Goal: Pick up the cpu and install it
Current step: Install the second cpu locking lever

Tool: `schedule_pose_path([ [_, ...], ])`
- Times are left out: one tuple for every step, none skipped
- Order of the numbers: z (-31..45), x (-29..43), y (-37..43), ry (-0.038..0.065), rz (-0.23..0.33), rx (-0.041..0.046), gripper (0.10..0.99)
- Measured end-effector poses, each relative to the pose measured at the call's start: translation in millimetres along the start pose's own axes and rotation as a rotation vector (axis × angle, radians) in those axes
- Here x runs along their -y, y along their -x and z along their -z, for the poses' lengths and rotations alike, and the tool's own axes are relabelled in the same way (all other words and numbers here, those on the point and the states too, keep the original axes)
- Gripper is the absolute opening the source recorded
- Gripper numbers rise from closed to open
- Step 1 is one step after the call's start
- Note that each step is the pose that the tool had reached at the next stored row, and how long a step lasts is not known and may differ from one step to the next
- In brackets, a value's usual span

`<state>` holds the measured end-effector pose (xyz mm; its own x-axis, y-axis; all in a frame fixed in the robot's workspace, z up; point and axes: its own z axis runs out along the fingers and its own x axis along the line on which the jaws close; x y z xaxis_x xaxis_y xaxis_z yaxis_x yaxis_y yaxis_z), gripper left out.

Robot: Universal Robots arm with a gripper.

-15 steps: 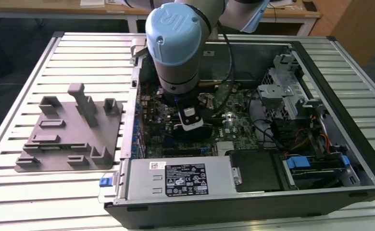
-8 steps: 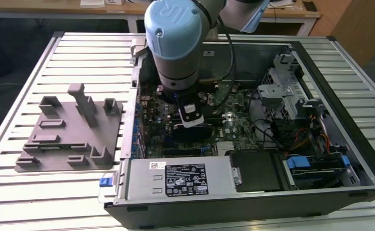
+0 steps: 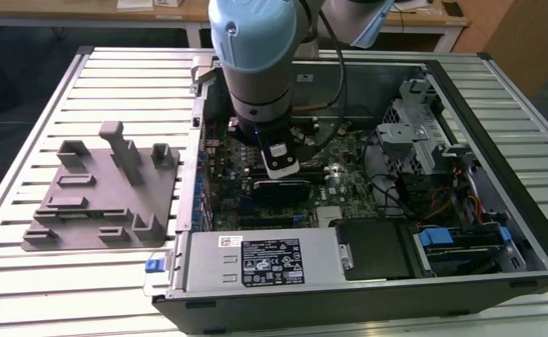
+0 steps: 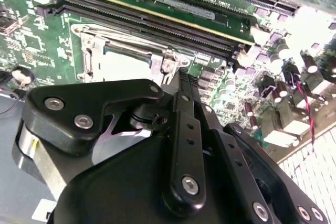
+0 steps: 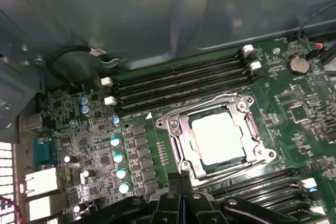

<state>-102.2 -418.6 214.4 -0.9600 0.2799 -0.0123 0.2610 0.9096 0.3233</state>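
Note:
The cpu is a shiny silver square lying flat inside the metal-framed socket on the green motherboard. In the second wrist view it shows as a pale patch within the socket frame. My gripper hovers just beside the socket's edge, its black fingers pressed together with nothing between them. They appear again in the second wrist view. In the exterior view the arm reaches down into the open computer case, with the gripper over the board.
Black memory slots run along both sides of the socket. A grey plastic fixture block lies on the slatted table at the exterior view's left. A power supply, drive bays and cables crowd the case.

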Motion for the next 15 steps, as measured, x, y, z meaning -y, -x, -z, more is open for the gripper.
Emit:
schedule_pose_path([
  [1.1,-0.5,0.0,-0.002,0.0,0.0007,0.106],
  [1.6,-0.8,-0.1,-0.008,0.0,0.0026,0.106],
  [1.8,-0.9,-0.1,-0.017,0.001,0.0051,0.106],
  [1.8,-1.0,0.0,-0.028,0.001,0.0083,0.106],
  [1.7,-1.2,0.2,-0.039,0.002,0.0114,0.106],
  [1.6,-1.5,0.5,-0.048,0.002,0.014,0.106],
  [1.5,-1.9,0.9,-0.053,0.002,0.0155,0.106],
  [1.3,-2.4,1.6,-0.056,0.002,0.0166,0.106],
  [1.0,-3.2,2.8,-0.06,0.002,0.0176,0.106],
  [0.7,-4.1,4.7,-0.062,0.002,0.0184,0.106],
  [0.2,-5.1,6.8,-0.065,0.003,0.0189,0.106],
  [-0.2,-6.3,8.6,-0.067,0.003,0.0196,0.106],
  [-0.8,-7.8,10.2,-0.069,0.003,0.0201,0.106],
  [-1.6,-9.5,11.5,-0.07,0.003,0.0205,0.106],
  [-2.5,-11.5,12.6,-0.072,0.003,0.0208,0.106],
])
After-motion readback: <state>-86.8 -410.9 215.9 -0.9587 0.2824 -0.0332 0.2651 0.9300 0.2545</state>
